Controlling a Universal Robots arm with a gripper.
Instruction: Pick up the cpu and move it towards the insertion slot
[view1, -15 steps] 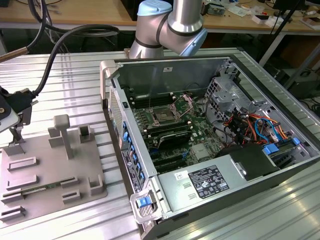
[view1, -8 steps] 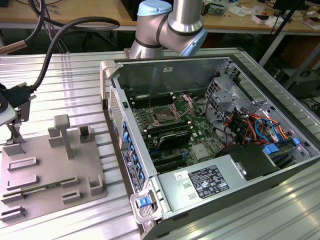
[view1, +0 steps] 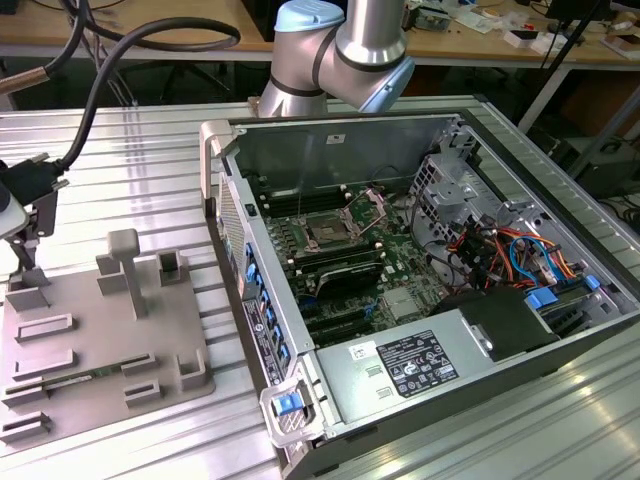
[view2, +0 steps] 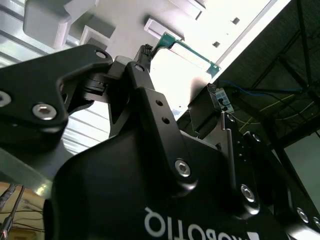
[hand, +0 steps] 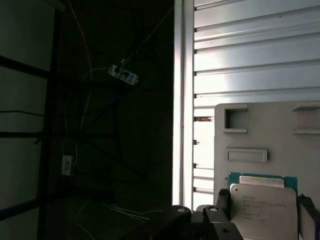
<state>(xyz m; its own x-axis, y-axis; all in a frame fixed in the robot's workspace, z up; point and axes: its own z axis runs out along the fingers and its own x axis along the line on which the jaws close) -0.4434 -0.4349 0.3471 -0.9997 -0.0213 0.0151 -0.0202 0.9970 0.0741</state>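
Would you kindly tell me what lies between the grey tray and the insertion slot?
In the exterior view, the computer case's side wall and the black memory slots lie between the grey tray and the insertion slot.

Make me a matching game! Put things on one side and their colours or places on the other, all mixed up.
Things:
1. cpu
2. insertion slot
3. tray
4. cables

Colours or places:
A. grey, lying on the metal table
B. orange and blue
C. silvery face
D. dark square with a metal frame around it

Pairs: 1-C, 2-D, 3-A, 4-B
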